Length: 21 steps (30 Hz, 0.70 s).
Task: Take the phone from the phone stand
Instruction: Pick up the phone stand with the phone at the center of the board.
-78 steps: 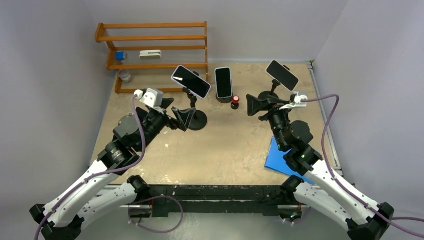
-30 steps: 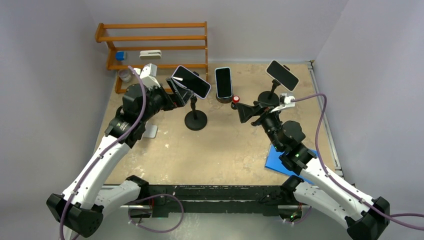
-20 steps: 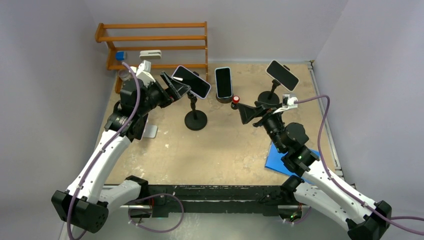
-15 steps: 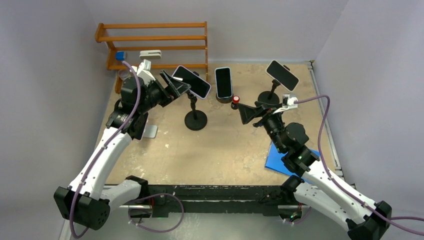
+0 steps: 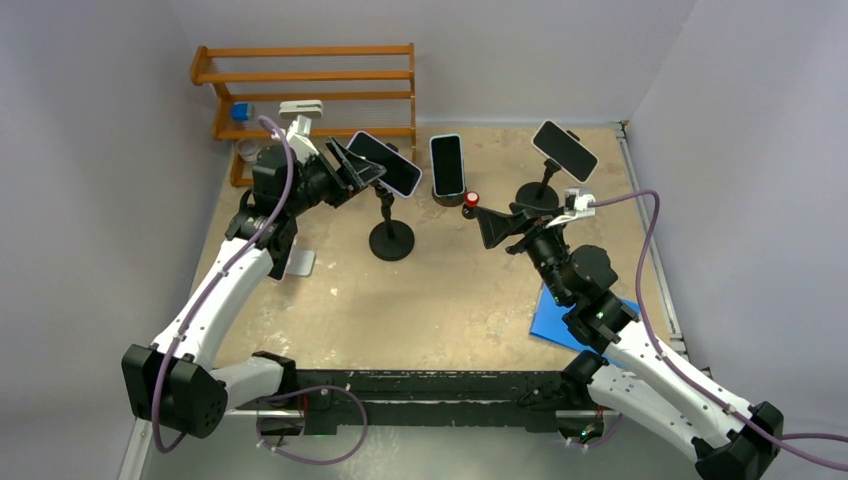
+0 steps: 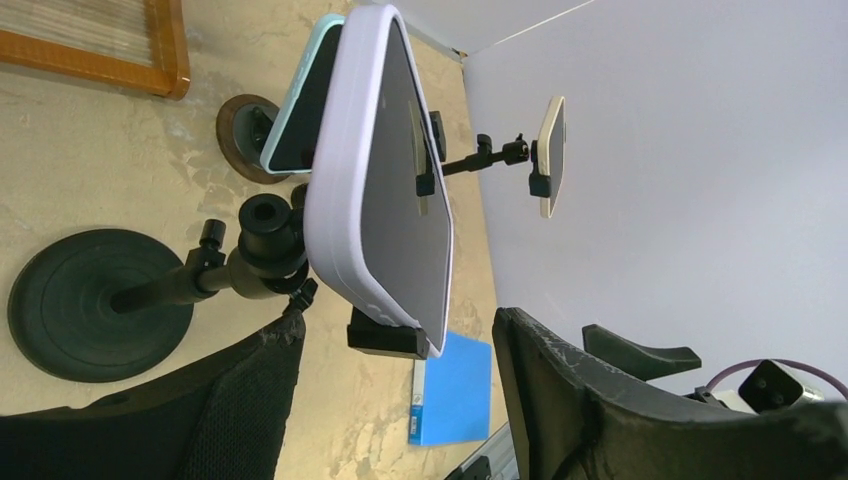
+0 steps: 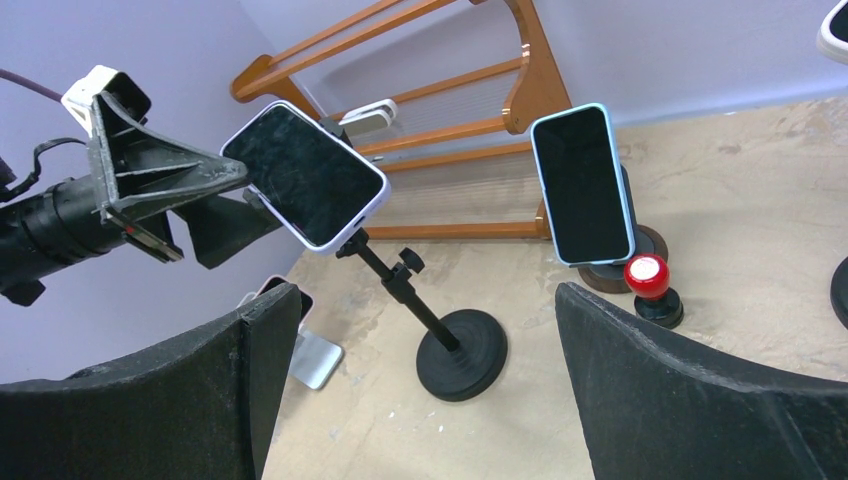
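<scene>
Lilac-cased phone (image 6: 385, 190) is clamped in the phone stand (image 6: 100, 300), a little left of the middle of the tabletop (image 5: 450, 290), straddled by the left end effector (image 5: 345, 170), which is spread apart. Were it closed off-centre or pulled sideways, the phone stand could be toppled. The right end effector (image 5: 487, 226) is also spread, empty.

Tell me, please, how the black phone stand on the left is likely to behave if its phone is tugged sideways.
The phone stand looks top-heavy: thin stem, small round base, so it may tip or slide. Its joint would probably swivel first. The phone in its smooth lavender case may slip.
</scene>
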Motion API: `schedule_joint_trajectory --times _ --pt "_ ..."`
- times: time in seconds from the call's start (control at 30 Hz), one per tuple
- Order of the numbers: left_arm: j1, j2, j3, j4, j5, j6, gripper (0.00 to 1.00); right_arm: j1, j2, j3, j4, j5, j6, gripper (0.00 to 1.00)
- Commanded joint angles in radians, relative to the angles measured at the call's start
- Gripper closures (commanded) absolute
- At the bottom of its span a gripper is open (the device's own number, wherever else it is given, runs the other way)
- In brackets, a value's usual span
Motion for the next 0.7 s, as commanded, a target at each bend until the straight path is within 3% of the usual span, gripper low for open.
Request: schedule_joint_trajectory --times 0.0,0.33,0.67 --pt "0.011 0.008 -0.005 0.073 0.03 -0.014 0.35 0.005 -0.004 0.01 0.039 -0.004 -0.004 0.01" --pt "0.014 0.021 -0.016 0.112 0.045 -0.017 0.48 0.007 -0.003 0.008 0.035 0.007 -0.006 0.01" --pt "0.014 0.034 -0.038 0.13 0.089 -0.031 0.49 0.005 -0.008 0.006 0.032 0.015 -0.009 0.01"
